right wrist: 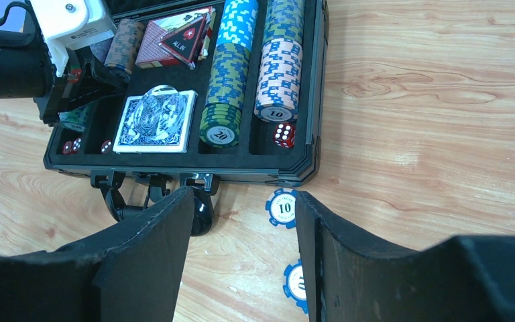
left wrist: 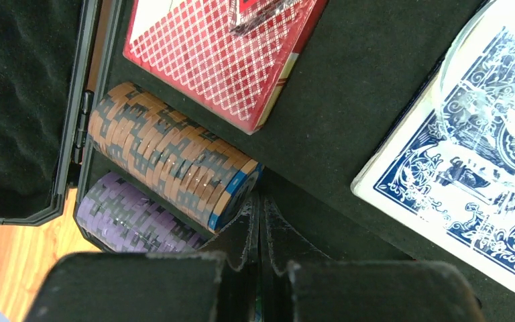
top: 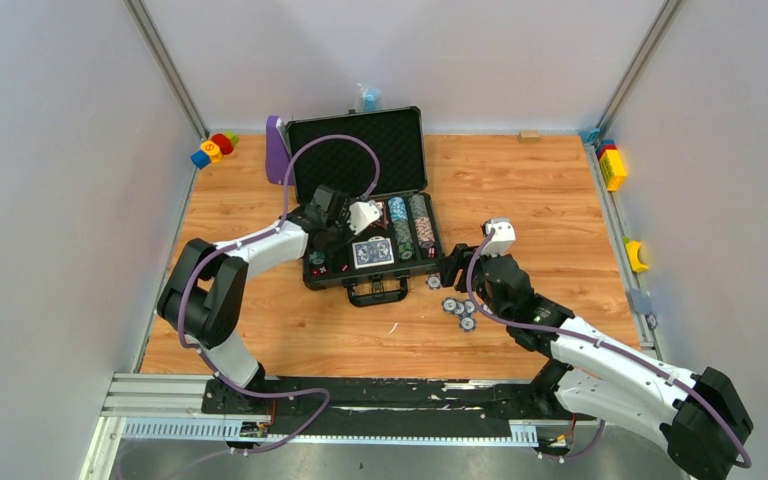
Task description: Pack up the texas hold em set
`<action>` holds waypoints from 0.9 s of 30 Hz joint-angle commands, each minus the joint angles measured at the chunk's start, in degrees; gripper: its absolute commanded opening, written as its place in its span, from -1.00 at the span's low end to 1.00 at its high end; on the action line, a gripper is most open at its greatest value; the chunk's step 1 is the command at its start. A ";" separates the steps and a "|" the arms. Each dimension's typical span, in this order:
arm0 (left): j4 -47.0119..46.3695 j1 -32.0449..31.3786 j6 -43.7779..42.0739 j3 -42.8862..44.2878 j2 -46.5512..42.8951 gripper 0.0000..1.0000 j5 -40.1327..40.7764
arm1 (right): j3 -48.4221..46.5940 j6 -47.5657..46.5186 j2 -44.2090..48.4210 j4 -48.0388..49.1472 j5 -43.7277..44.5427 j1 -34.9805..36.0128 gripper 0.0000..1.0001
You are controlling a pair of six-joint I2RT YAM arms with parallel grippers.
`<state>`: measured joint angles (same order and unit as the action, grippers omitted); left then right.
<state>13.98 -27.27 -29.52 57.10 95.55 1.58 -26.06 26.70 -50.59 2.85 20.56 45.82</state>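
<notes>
Overhead view: the case [top: 400, 277] lies open at mid-table, towards the far side, with its foam-lined lid [top: 355, 150] raised to the rear and its handle [top: 378, 293] facing the arms. The table [top: 540, 200] is wood-grained.

Left gripper [top: 322, 248] – lowered into the left part of the case tray. Its own wrist view shows the jaws pressed together, tips [left wrist: 259, 208] over the black foam just beside a brown chip row [left wrist: 167, 161]. A purple chip row [left wrist: 134, 218] sits in the next slot, nearer the case wall.

Right gripper [top: 453, 265] – well above the table, just off the front right corner of the case. The jaws stand apart with nothing between them [right wrist: 243, 198]. Ahead of them a loose chip [right wrist: 283, 207] marked 10 lies flat on the wood beside the case front, and a second chip [right wrist: 296, 285] lies nearer, partly hidden by the right finger. From above, further loose chips [top: 460, 308] form a small cluster near this arm.

Tray contents, right wrist view:
- a blue deck [right wrist: 154, 121] lies flat in the front middle
- a red deck [right wrist: 164, 43] lies behind it, with a triangular ALL IN marker [right wrist: 186, 41] on top
- a blue-and-green chip row [right wrist: 231, 67] ends in a chip marked 20
- a pink-and-olive row [right wrist: 280, 67] ends in a chip marked 10
- a red die [right wrist: 282, 134] sits in front of the pink row

A clear round piece [left wrist: 489, 87] rests on the blue deck. A purple stand [top: 277, 150] is just left of the lid, and toy blocks [top: 213, 148] lie at the far left corner
</notes>
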 commanded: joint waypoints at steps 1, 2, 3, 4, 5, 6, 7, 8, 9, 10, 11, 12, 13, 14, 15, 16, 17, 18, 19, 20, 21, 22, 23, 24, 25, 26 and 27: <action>-5.66 1.43 -2.44 0.73 1.24 -1.00 5.86 | -0.50 -0.02 0.41 2.33 1.13 0.21 0.16; -5.79 1.43 -2.64 0.84 1.18 -1.00 5.65 | -0.49 -0.06 0.36 2.26 1.10 0.15 0.16; -5.67 1.43 -2.85 0.92 1.11 -1.00 4.86 | -0.57 -0.13 0.32 2.17 1.10 0.14 0.16; -5.56 1.43 -2.88 0.98 0.91 -1.00 4.41 | -0.57 -0.02 0.33 2.08 1.16 0.14 0.16; -5.11 1.38 -2.91 0.98 0.80 -1.00 3.49 | -0.71 -0.06 0.36 2.01 1.22 0.17 0.16; -4.80 1.36 -2.87 1.04 0.43 -1.00 3.11 | -0.71 -0.07 0.36 1.98 1.22 0.22 0.15; -3.86 1.23 -2.95 1.07 0.26 -1.00 2.25 | -0.68 -0.07 0.39 1.94 1.18 0.19 0.16; -3.34 1.15 -3.02 1.12 -0.23 -1.00 1.78 | -0.71 -0.07 0.40 1.90 1.19 0.15 0.16; -2.42 0.88 -3.12 1.16 -0.47 -1.00 1.26 | -0.66 -0.08 0.40 1.89 1.17 0.16 0.16; -2.00 0.67 -3.19 1.21 -0.98 -1.00 1.21 | -0.78 -0.07 0.47 1.85 1.23 0.10 0.16; -0.99 0.09 -3.42 1.25 -1.24 -1.00 1.26 | -0.80 -0.07 0.49 1.77 1.20 0.16 0.16; -0.58 -0.21 -3.43 1.25 -1.75 -1.00 1.70 | -0.82 -0.07 0.49 1.68 1.20 0.18 0.16; -0.02 -0.78 -3.20 1.15 -2.02 -0.99 1.95 | -0.87 0.01 0.50 1.57 1.24 0.15 0.16; 0.17 -1.00 -3.10 1.03 -2.64 -0.98 2.24 | -0.91 0.02 0.49 1.50 1.29 0.10 0.16; 0.37 -1.38 -2.78 0.65 -3.44 -0.95 2.31 | -1.12 0.14 0.41 1.09 1.31 0.20 0.17; 0.31 -1.47 -2.54 0.43 -3.88 -0.92 2.35 | -1.60 0.27 0.43 0.38 1.33 0.18 0.17; 0.08 -1.60 -2.03 -0.22 -5.02 -0.85 2.36 | -2.07 0.41 0.41 -0.41 1.27 0.21 0.18; -0.18 -1.67 -1.77 -0.58 -5.77 -0.82 2.15 | -2.67 0.50 0.37 -1.34 1.28 0.22 0.19; -0.93 -1.72 -1.13 -1.60 -7.38 -0.73 2.00 | -3.27 0.65 0.26 -2.31 1.51 0.20 0.20; -1.34 -1.73 -0.40 -2.19 -8.31 -0.70 1.46 | -4.09 0.90 0.21 -4.22 1.58 0.17 0.22; -2.21 -1.74 0.01 -3.38 -10.57 -0.62 0.91 | -5.08 1.24 0.04 -6.21 1.51 0.13 0.23; -2.93 -1.74 1.05 -3.96 -11.70 -0.52 -0.08 | -5.96 1.70 -0.14 -8.08 1.45 0.12 0.24; -3.18 -1.74 1.70 -5.03 -14.40 -0.49 -0.66 | -7.12 2.54 -0.32 -10.54 1.30 0.16 0.25; -3.81 -1.74 3.16 -5.58 -15.91 -0.42 -1.88 | -8.13 3.09 -0.38 -12.94 1.26 0.19 0.32; -4.23 -1.78 3.95 -6.85 -18.79 -0.39 -2.70 | -8.95 3.93 -0.34 -14.99 1.35 0.22 0.40; -5.17 -1.81 5.92 -7.50 -20.43 -0.33 -3.97 | -9.57 4.45 0.02 -17.01 1.57 0.18 0.48; -5.79 -1.82 7.13 -9.06 -23.75 -0.29 -4.49 | -10.07 4.95 0.50 -18.71 1.73 0.15 0.53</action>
<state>12.97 -28.80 -28.32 50.78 81.06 1.32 -31.68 28.47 -50.92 -7.49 21.08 45.82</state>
